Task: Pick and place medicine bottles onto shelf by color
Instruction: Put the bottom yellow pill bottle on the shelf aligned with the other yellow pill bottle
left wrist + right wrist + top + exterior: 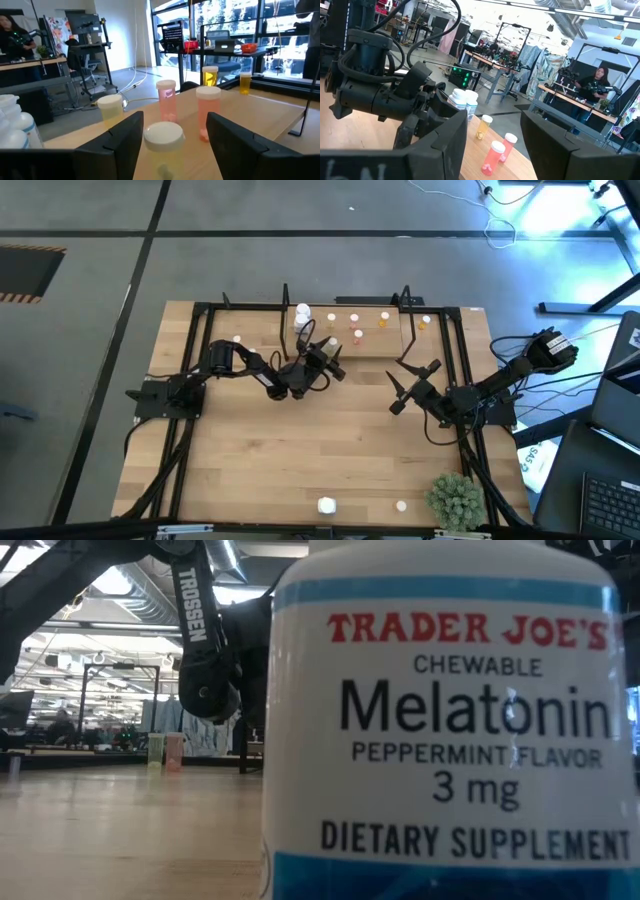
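Note:
The shelf stands at the table's far edge, with white, cream, pink and orange medicine bottles upright on its pale base. My left gripper is at the shelf's front, open. In the left wrist view its fingers stand on either side of a cream bottle with a white cap, with a gap on one side. My right gripper waits open near the shelf's right end, holding nothing. Two white bottles stand at the near edge.
Two small bottles stand left of the shelf. A green plant sits at the near right corner. The white Melatonin bottle fills the low view. A black frame borders the tabletop. Bare wood lies mid-table.

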You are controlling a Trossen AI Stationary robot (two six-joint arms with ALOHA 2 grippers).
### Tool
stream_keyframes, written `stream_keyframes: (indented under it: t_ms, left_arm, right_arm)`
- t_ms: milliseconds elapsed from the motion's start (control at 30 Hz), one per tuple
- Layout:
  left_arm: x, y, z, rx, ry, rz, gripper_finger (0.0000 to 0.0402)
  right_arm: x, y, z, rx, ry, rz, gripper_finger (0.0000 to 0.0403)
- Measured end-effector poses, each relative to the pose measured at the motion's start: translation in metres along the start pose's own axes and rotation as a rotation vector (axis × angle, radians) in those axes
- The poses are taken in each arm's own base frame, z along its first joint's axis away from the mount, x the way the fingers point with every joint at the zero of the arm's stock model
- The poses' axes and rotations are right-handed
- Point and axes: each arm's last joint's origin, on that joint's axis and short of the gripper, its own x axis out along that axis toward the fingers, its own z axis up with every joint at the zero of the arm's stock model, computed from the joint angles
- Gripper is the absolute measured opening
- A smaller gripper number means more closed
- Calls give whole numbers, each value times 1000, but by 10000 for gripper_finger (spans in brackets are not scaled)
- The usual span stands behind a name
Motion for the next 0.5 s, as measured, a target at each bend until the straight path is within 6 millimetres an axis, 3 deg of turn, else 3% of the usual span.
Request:
stream_keyframes:
  t_ms: [200, 500]
  left_arm:
    - [0, 0, 2, 4, 0, 1, 210]
    - [2, -3, 36, 51, -53, 0, 212]
  right_arm:
    - [0, 0, 0, 0, 0, 0, 188]
    - [0, 0, 0, 0, 0, 0, 188]
